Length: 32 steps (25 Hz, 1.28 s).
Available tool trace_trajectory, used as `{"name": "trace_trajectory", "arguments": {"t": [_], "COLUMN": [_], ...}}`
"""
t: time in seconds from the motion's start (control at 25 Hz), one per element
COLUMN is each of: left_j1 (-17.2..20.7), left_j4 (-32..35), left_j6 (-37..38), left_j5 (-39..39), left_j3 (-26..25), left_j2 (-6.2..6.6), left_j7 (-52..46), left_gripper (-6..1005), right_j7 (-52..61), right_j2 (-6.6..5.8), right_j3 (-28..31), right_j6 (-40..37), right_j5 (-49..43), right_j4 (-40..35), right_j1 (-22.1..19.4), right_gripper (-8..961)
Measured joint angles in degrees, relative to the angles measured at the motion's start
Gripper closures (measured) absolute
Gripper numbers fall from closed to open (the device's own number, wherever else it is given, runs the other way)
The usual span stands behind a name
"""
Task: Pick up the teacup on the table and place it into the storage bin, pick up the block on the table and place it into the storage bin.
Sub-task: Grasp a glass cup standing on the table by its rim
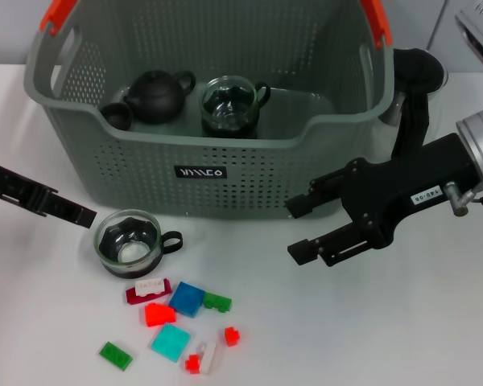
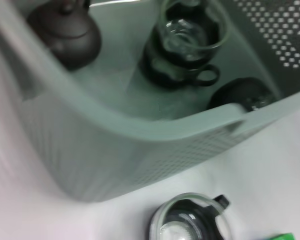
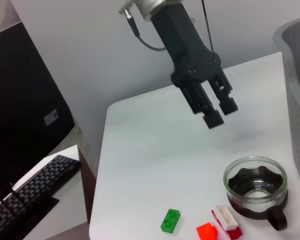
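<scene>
The glass teacup (image 1: 129, 240) with a dark liner stands on the white table just in front of the grey-green storage bin (image 1: 249, 173). It also shows in the left wrist view (image 2: 190, 222) and the right wrist view (image 3: 255, 192). Several small blocks lie in front of it, among them a blue block (image 1: 187, 298) and a red block (image 1: 158, 314). My left gripper (image 1: 84, 215) hovers left of the teacup, open and empty; the right wrist view shows it (image 3: 221, 112) above the table. My right gripper (image 1: 298, 229) is open and empty, right of the bin's front.
The bin holds a black teapot (image 1: 155, 95), a small black cup (image 1: 117, 115) and another glass cup (image 1: 229, 104). A green block (image 1: 114, 355) and a teal block (image 1: 171, 342) lie near the table's front. A keyboard (image 3: 30, 190) sits on a lower desk beyond the table's front edge.
</scene>
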Motion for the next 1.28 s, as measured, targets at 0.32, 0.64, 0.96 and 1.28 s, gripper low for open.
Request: {"name": "trace_trajectory", "arguments": {"t": [0.32,0.64,0.96,1.28], "left_j1": [-2.90,-5.96,-6.80,-7.04], "left_j4": [13.13,19.26,19.93,20.17], "left_j6": [-10.34,-16.50,-16.70,-16.83], "left_j5": [3.54,10.05,10.89,10.94], "left_j3": [0.46,1.77,2.05,2.10], "left_j2": [1.69,0.54,-1.11,-2.65], "left_j7": [-0.08,-0.62,-0.65,-0.30], "left_gripper": [390,394,398,402], "right_j7": [0.13,0.05,-0.25,-0.52], "right_j2": [0.43,0.52,0.50,0.49], "right_j3": [-0.48,-0.28,-0.16,-0.05], "right_j6": [0.40,0.59,0.62,0.67], "right_j5": [-0.22,-0.23,-0.23,-0.23], "right_j4": [0.20,1.01,1.07,1.56], "right_j1": [0.58,0.66,0.16,0.15], "right_gripper": [188,188,189,189]}}
